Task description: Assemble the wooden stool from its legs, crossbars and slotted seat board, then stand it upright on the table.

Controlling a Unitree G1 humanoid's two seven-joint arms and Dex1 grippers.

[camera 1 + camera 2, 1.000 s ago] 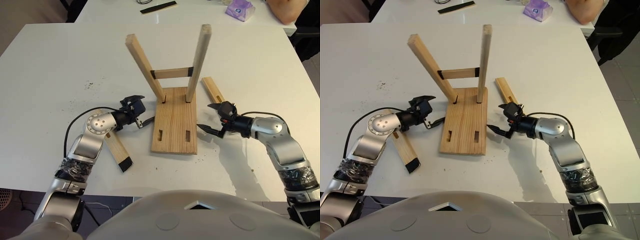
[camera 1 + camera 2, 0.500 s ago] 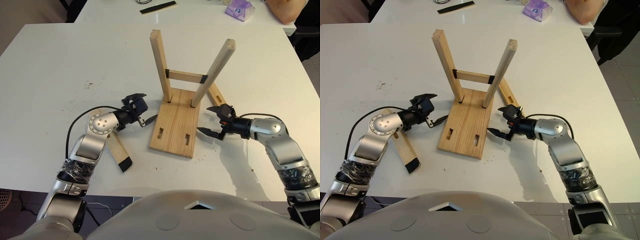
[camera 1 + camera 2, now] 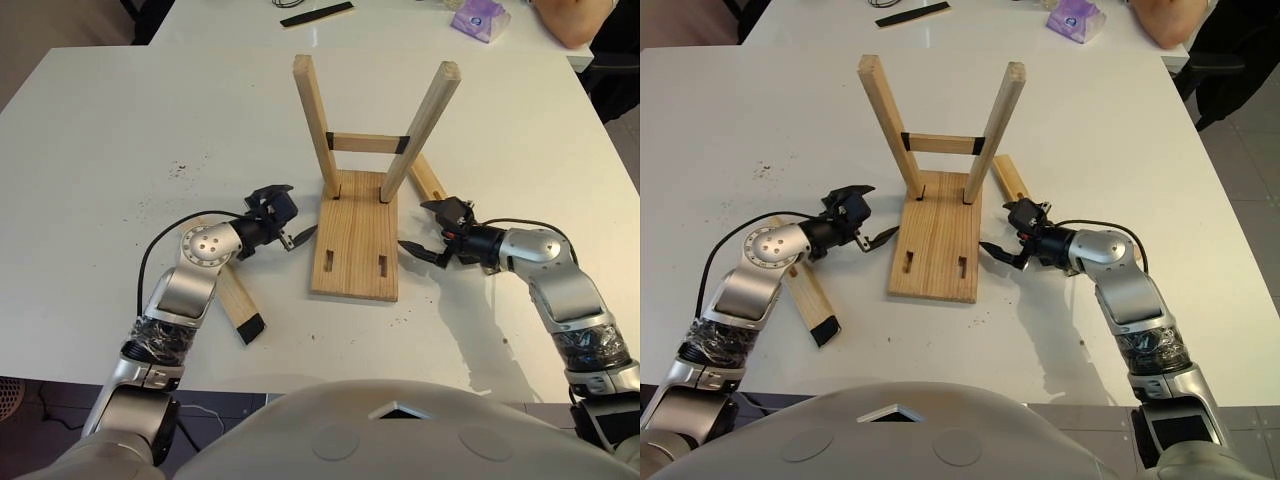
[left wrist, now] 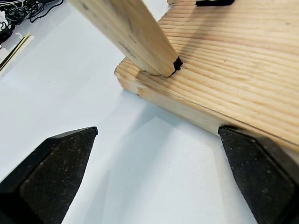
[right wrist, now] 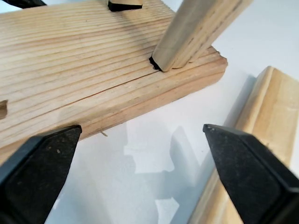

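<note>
The slotted seat board [image 3: 355,245] lies flat near the middle of the white tabletop [image 3: 120,120], close in front of me. Two legs stand in the slots at its far end: the left-side leg [image 3: 313,120] and the right-side leg [image 3: 421,130]. Both lean outward toward their tops, and a crossbar [image 3: 367,143] with dark ends joins them about halfway up. The two empty slots [image 3: 331,258] at the board's near end are open to view.

My left hand [image 3: 293,212] sits low at the board's left edge. Its two fingers are spread wide and hold nothing. In the left wrist view one fingertip [image 4: 259,170] is right at the board's side, and I cannot tell whether it touches.

My right hand [image 3: 417,225] mirrors it at the board's right edge. It is also wide open and empty, with one fingertip [image 5: 39,165] just beside the wood.

A loose leg [image 3: 429,181] lies on the tabletop just behind the right hand, near the foot of the right-side leg. A second loose leg [image 3: 236,300], with a black end, lies under my left forearm, apart from the board.

Dark specks [image 3: 180,168] dot the tabletop to the left. On another surface beyond lie a black strip [image 3: 316,14] and a purple packet [image 3: 478,18].
</note>
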